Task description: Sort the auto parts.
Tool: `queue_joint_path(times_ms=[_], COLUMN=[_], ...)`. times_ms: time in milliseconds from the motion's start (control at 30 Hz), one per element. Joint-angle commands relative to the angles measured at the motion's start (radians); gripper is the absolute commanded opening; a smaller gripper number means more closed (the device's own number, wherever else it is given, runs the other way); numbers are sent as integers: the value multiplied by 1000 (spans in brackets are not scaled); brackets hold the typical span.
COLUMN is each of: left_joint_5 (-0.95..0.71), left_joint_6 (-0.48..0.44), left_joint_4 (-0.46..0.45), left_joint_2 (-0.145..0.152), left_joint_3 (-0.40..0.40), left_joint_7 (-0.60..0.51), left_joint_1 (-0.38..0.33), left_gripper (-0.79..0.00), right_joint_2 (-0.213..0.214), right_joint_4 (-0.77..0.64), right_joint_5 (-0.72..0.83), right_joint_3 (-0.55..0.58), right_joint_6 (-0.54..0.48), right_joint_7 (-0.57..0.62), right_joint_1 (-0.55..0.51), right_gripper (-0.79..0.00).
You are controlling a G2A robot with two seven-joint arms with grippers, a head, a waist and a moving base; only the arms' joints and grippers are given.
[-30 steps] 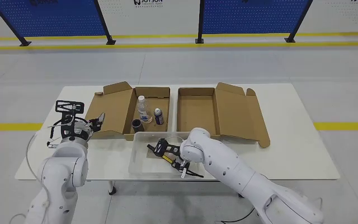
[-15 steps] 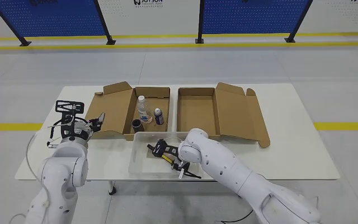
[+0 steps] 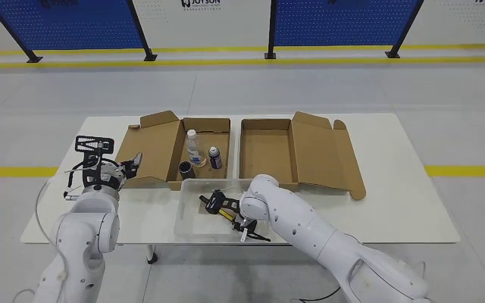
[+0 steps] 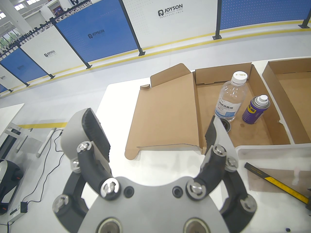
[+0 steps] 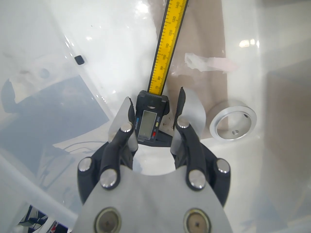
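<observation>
Left gripper (image 4: pixel 152 117) hangs at table's (image 3: pixel 394 204) left edge, fingers (image 4: pixel 97 132) spread, holding nothing. Left box (image 3: pixel 198 125) has bottle (image 3: pixel 194 146), spray can (image 3: pixel 215 157) & dark cup (image 3: pixel 186 168) (sorted already, I'd judge). Clear bin (image 3: pixel 189 216) holds caliper (image 5: pixel 170 32) w/ right gripper (image 5: pixel 155 95) straddling its display head, jaws parted, not yet clamped; metal ring (image 5: pixel 226 134) near it. Both still need sorting; right box (image 3: pixel 265 151) awaits.

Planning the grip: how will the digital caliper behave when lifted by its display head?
The digital caliper is probably rigid; its long yellow beam sticks far past the right gripper, so it may tilt. Smooth housing could slip.
</observation>
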Motion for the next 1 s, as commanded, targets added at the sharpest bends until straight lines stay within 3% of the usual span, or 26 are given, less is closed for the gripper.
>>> queue_joint_path(times_ms=[0,167,300,367,400,967], left_joint_5=[0,0,0,0,0,0], left_joint_6=[0,0,0,0,0,0], left_joint_4=[0,0,0,0,0,0], left_joint_2=[0,0,0,0,0,0], left_joint_3=[0,0,0,0,0,0], left_joint_7=[0,0,0,0,0,0], left_joint_1=[0,0,0,0,0,0], left_gripper=[0,0,0,0,0,0], right_joint_2=[-3,-13,-20,-21,-22,12], right_joint_4=[15,49,64,73,77,-19], right_joint_5=[1,-3,-2,-4,-4,-7], right_joint_3=[-2,-5,-6,-4,-2,65], right_joint_6=[-13,-28,-33,-36,-37,-73], right_joint_7=[-3,-12,-14,-16,-19,-36], right_joint_1=[5,17,22,27,29,3], right_gripper=[-422,-483,-610,-751,-785,-785])
